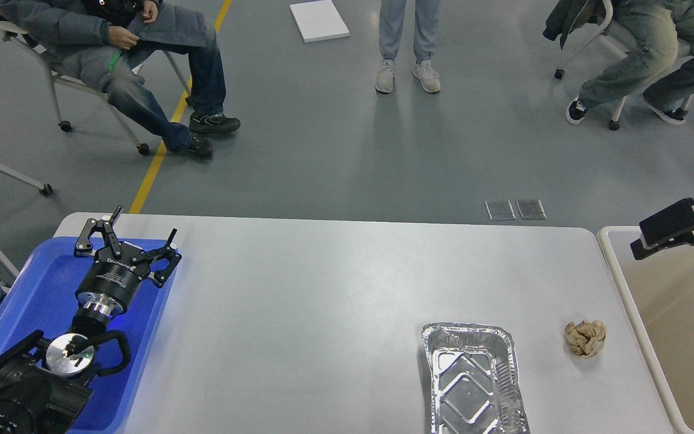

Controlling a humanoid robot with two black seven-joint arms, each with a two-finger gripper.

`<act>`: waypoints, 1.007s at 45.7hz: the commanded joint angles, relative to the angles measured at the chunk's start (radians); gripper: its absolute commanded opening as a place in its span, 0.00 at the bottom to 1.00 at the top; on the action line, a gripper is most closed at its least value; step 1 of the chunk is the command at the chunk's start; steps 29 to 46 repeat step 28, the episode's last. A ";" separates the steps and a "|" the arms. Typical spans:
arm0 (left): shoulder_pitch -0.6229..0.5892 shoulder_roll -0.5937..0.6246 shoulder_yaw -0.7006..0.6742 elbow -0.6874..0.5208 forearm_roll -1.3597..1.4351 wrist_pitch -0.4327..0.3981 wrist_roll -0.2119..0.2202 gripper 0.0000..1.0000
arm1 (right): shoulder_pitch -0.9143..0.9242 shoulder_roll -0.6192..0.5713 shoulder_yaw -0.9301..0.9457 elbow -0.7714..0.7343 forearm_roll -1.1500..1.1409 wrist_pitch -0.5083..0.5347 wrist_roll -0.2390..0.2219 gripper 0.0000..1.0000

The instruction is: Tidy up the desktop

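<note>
Spreading wide across the near scene, the desktop (323, 289) bears a light, easily dented foil tray (473, 380), best pinched at its rim, and a soft crumpled paper ball (585, 338). The left gripper (142, 232) hangs with fingers spread over the blue tray (28, 301); the right gripper (642, 247) is too dark to judge

Wide bare stretch across the middle and far part of the worktop (323, 289), open to pass. Near right blocked by a foil tray (473, 380), with a crumpled paper ball (585, 338) just to its right, a narrow gap between. Blue tray (34, 301) fills the left edge, beige bin (684, 325) the right.
</note>
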 commanded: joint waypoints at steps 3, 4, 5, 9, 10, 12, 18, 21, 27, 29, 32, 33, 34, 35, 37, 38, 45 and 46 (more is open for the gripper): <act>0.000 0.000 0.001 0.000 0.000 0.000 0.000 1.00 | 0.009 0.052 -0.115 0.000 0.007 0.000 0.000 1.00; 0.000 0.000 0.000 0.000 0.000 0.000 0.000 1.00 | 0.009 0.055 -0.115 0.000 0.007 0.000 0.000 1.00; 0.000 0.000 0.001 0.000 0.000 0.000 0.000 1.00 | 0.009 0.057 -0.115 0.000 0.007 0.000 0.000 1.00; 0.000 0.000 0.001 0.000 0.000 0.000 0.000 1.00 | 0.009 0.065 -0.125 0.002 0.007 0.000 0.000 1.00; 0.000 0.000 0.000 0.000 0.000 0.000 0.000 1.00 | 0.007 0.069 -0.125 0.000 0.007 0.000 0.000 1.00; 0.000 0.000 0.001 0.000 0.000 0.000 0.000 1.00 | 0.004 0.081 -0.124 0.000 0.007 0.000 0.000 1.00; 0.000 0.000 0.001 0.000 0.000 0.000 0.000 1.00 | -0.006 0.091 -0.122 0.000 0.023 0.000 0.000 1.00; 0.000 0.000 0.000 0.000 0.000 0.000 0.000 1.00 | -0.008 0.091 -0.122 0.000 0.027 0.000 0.000 1.00; 0.000 0.000 0.000 0.000 0.000 0.000 0.000 1.00 | -0.014 0.091 -0.124 0.000 0.026 0.000 0.000 1.00; 0.000 0.000 0.000 0.000 0.000 0.000 0.000 1.00 | -0.014 0.089 -0.124 0.000 0.027 0.000 0.000 1.00; 0.000 0.000 0.000 0.000 0.000 0.000 0.000 1.00 | -0.014 0.089 -0.124 0.000 0.027 0.000 0.000 1.00; 0.000 0.000 0.000 0.000 0.000 0.000 0.000 1.00 | -0.014 0.089 -0.124 0.000 0.027 0.000 0.000 1.00; 0.000 0.000 0.000 0.000 0.000 0.000 0.000 1.00 | -0.014 0.089 -0.124 0.000 0.027 0.000 0.000 1.00; 0.000 0.000 0.000 0.000 0.000 0.000 0.000 1.00 | -0.014 0.089 -0.124 0.000 0.027 0.000 0.000 1.00; 0.000 0.000 0.000 0.000 0.000 0.000 0.000 1.00 | -0.014 0.089 -0.124 0.000 0.027 0.000 0.000 1.00; 0.000 0.000 0.000 0.000 0.000 0.000 0.000 1.00 | -0.014 0.089 -0.124 0.000 0.027 0.000 0.000 1.00; 0.000 0.000 0.000 0.000 0.000 0.000 0.000 1.00 | -0.014 0.089 -0.124 0.000 0.027 0.000 0.000 1.00; 0.000 0.000 0.000 0.000 0.000 0.000 0.000 1.00 | -0.014 0.089 -0.124 0.000 0.027 0.000 0.000 1.00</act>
